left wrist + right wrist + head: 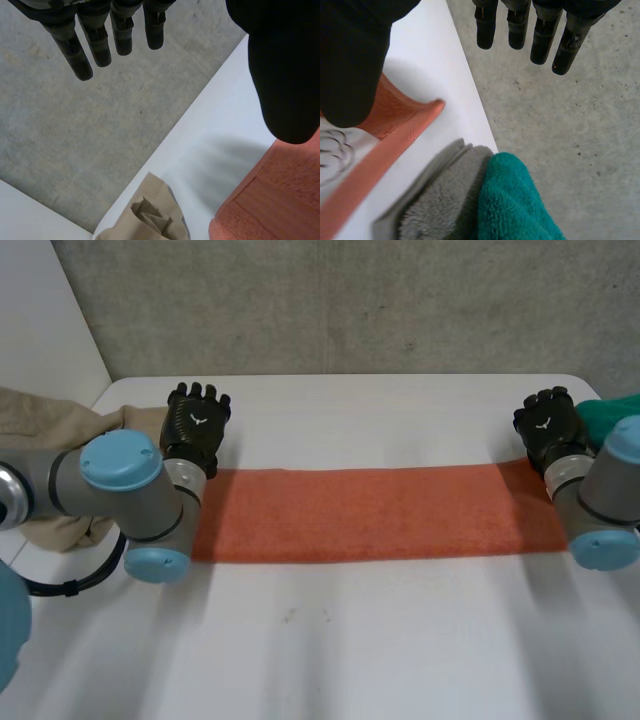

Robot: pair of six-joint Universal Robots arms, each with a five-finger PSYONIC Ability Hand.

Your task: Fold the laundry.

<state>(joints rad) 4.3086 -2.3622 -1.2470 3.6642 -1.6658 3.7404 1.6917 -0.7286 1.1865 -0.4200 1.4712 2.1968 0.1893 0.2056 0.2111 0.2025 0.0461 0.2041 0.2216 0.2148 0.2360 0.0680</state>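
The orange towel (pixel 370 512) lies flat on the white table (pixel 380 640) as a long, narrow strip running from side to side, its edges fairly straight and parallel. The left hand (pixel 197 422) sits at the strip's far left corner and the right hand (pixel 545 427) at its far right corner. In the left wrist view the fingers (pixel 75 55) are straight, a little spread and hold nothing, and the thumb (pixel 285 75) hangs over the towel's corner well apart from them. In the right wrist view the fingers (pixel 542 40) are likewise straight and empty, with the thumb (pixel 350 65) over the towel's end, where the hem curls up slightly. The step in hand looks like taking hold of the strip for the next fold. To do it well, each hand should pinch through all layers at its corner, not just the top one, so the strip does not open. Both ends should lift evenly to keep the long edges aligned. A beige cloth (pixel 40 415) lies just beside the left end, and a teal towel (pixel 515 200) on a grey towel (pixel 445 200) lies just beside the right end. Either could be snagged, so each grasp should close on orange cloth alone.
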